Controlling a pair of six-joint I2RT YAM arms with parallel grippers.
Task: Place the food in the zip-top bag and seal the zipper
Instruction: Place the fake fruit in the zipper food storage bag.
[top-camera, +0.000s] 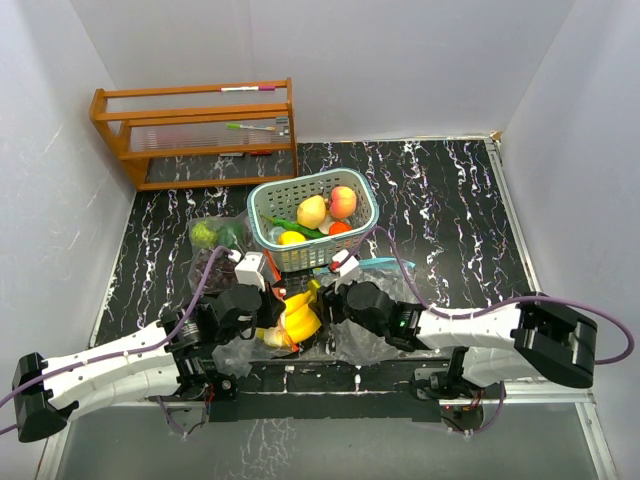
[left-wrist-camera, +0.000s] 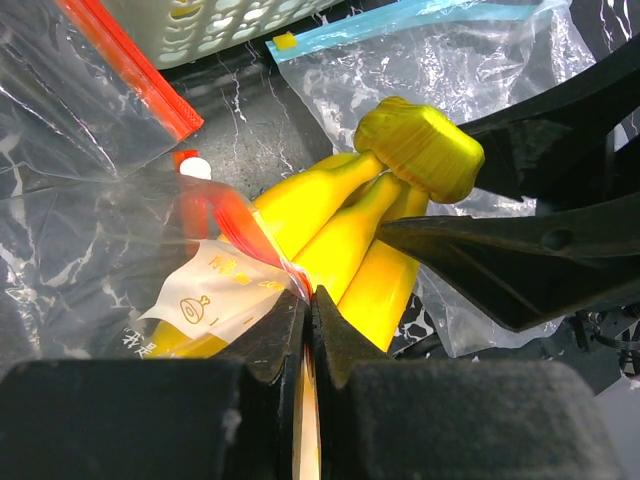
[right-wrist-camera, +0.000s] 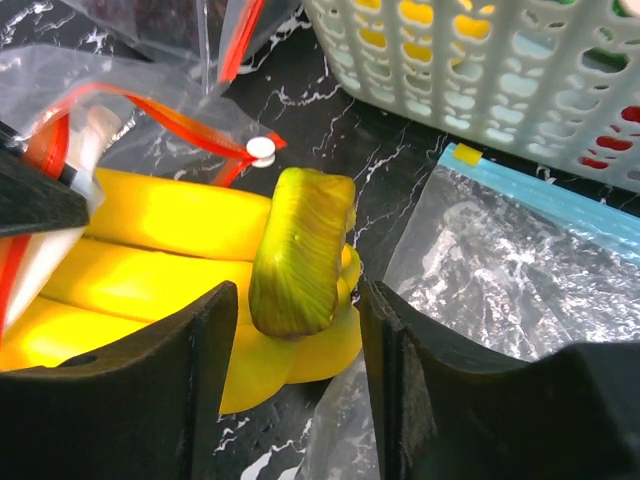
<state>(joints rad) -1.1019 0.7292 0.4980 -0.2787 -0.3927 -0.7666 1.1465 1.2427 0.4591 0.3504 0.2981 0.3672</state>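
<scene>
Quick look at our rig: both arms are white shells with black joints. The left arm (top-camera: 110, 365) has a chunky black block (top-camera: 30, 395) at 8 o'clock in the overhead view. The right arm (top-camera: 470, 335) has a bigger black housing (top-camera: 550, 340) at 4 o'clock. We see a purple cable (top-camera: 195, 290) looping along each arm. The bases (top-camera: 455, 385) are black, with a bit of reddish wiring at 6 o'clock. Each wrist carries a small white box (top-camera: 250, 268). The left gripper (left-wrist-camera: 310, 310) and right gripper (right-wrist-camera: 297, 300) have matte black wedge-shaped fingers that taper toward the tips.
</scene>
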